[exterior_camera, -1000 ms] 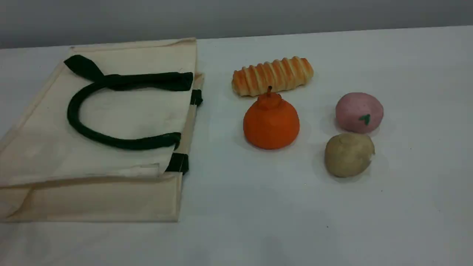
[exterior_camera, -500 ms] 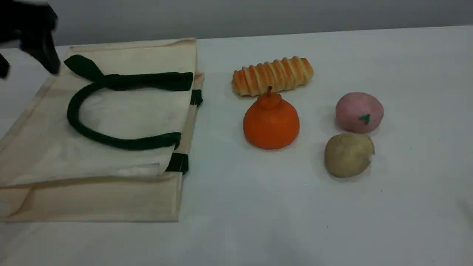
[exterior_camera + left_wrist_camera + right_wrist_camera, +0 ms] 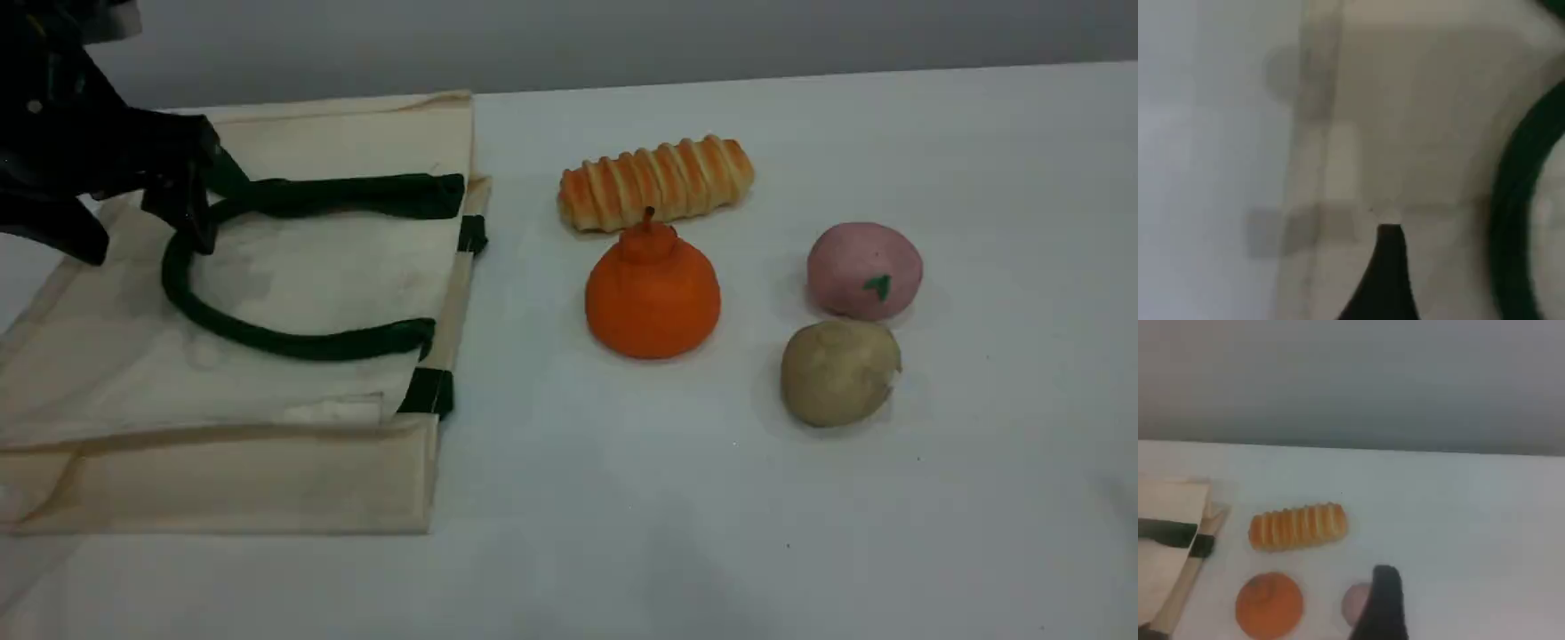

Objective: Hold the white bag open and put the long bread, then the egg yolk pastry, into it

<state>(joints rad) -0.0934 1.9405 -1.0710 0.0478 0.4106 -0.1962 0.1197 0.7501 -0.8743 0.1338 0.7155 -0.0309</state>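
The white bag (image 3: 267,293) lies flat at the left of the table (image 3: 622,533), its green handle (image 3: 267,342) curled on top and its mouth facing right. The long bread (image 3: 656,182) sits to its right at the far side, just behind an orange fruit (image 3: 653,298). The egg yolk pastry (image 3: 840,372) is nearer me at the right, just in front of a pink ball (image 3: 864,269). At first no arm showed in the scene; now my left gripper (image 3: 133,213) has come in from the far left and hangs over the bag's far-left corner, beside the handle's bend, jaws spread wide and holding nothing. I judge the opening of the bag is only beginning. My right gripper (image 3: 1381,603) shows only in its own camera, looking down at the bread; its jaws stand wide and empty.
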